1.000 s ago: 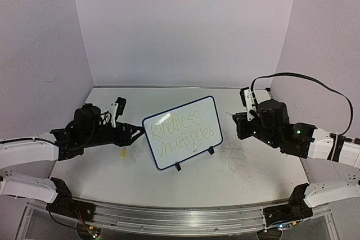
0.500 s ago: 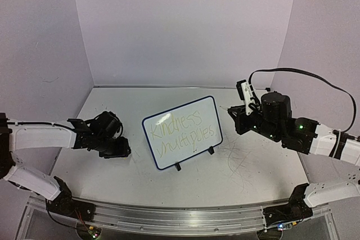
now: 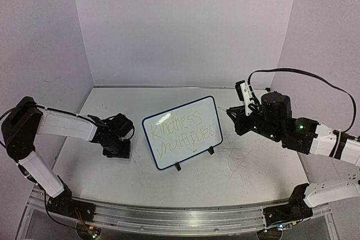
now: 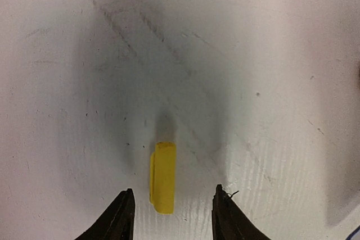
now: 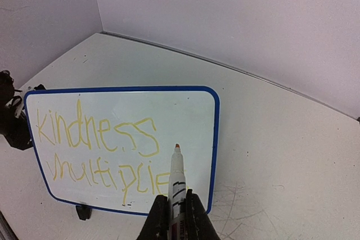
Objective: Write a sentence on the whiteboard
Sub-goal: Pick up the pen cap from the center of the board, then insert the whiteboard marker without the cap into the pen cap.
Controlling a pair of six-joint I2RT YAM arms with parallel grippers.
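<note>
Below the left gripper [image 4: 174,190], between its spread jaws: yellow cap [image 4: 163,177] lying on the surface [image 4: 253,54], ungripped | right gripper [image 5: 178,211] pinches the marker [image 5: 176,175], whiteboard [image 5: 185,111] ahead of it, sentence [image 5: 93,133] looks complete | step: likely cap pickup | next: lower, centre, close on the cap.

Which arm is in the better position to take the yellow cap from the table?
Left. The left pincer hangs directly above the yellow cap, jaws open on both sides of it. The right pincer is shut on the marker beside the whiteboard.
</note>
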